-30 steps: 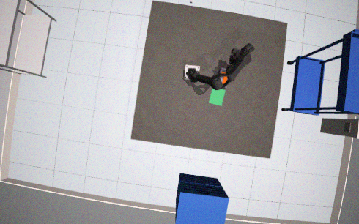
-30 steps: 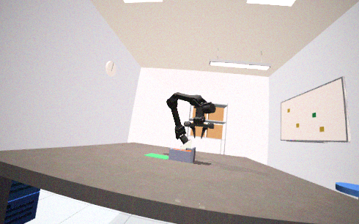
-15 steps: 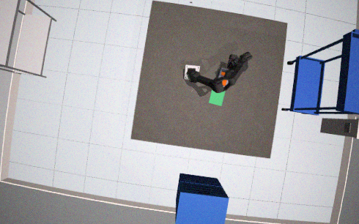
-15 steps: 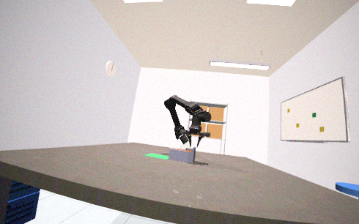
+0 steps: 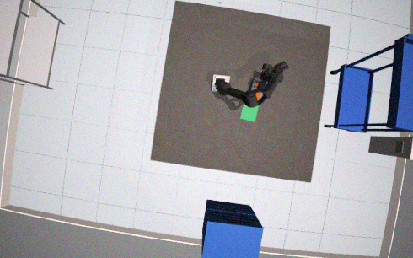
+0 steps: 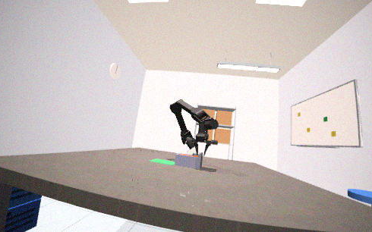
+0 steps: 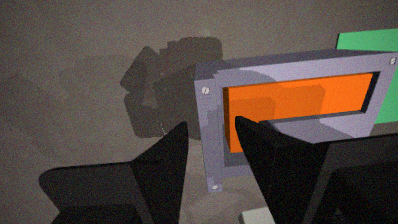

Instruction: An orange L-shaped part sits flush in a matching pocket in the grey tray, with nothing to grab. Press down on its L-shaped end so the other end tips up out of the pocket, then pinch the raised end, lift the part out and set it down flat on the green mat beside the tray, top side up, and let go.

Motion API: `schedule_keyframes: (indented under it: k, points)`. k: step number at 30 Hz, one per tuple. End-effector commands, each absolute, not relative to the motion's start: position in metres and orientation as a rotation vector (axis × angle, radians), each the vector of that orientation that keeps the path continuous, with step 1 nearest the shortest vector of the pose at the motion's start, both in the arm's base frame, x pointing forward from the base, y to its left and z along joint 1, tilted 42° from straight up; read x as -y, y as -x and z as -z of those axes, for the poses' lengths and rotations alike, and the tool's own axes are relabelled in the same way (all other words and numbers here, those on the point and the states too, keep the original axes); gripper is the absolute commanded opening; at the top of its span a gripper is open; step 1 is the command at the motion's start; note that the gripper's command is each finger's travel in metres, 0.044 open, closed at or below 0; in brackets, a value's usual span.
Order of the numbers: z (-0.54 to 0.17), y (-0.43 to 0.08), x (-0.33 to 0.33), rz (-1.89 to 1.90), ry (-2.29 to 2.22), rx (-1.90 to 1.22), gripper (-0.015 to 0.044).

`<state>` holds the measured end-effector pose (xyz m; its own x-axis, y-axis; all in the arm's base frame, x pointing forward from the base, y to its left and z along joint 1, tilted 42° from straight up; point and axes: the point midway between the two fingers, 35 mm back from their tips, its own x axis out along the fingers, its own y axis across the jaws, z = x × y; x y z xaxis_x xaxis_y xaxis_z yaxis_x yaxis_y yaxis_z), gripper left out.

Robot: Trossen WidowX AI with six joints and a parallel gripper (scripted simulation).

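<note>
The orange L-shaped part (image 5: 259, 95) (image 6: 187, 155) (image 7: 300, 97) lies in the pocket of the grey tray (image 6: 188, 162) (image 7: 204, 112). A dark gap shows at its far end; I see no clear tilt. My gripper (image 6: 201, 155) (image 7: 211, 124) is partly open, with nothing between its fingers. It points down at the tray's end nearest the L-shaped end. In the wrist view the right fingertip overlaps the short leg of the L, and the left fingertip is outside the tray. Contact cannot be told. The green mat (image 5: 249, 113) (image 6: 162, 161) (image 7: 370, 41) lies flat beyond the tray's other end.
The brown table top (image 5: 196, 139) (image 6: 105, 178) carries the tray, the mat and the arm's white base plate (image 5: 215, 77). The arm covers part of the tray in the top view. The tray's raised walls and corner screws are close to the fingers.
</note>
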<state>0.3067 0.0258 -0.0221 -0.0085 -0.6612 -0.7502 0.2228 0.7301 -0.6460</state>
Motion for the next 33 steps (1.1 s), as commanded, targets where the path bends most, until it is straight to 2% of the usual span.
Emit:
schedule_keyframes:
  k: [1, 33]
  points:
    - [0.028, -0.304, -0.02, 0.73, 0.399, -1.423, 0.018]
    - [0.048, -0.303, -0.001, 0.731, 0.401, -1.423, 0.018]
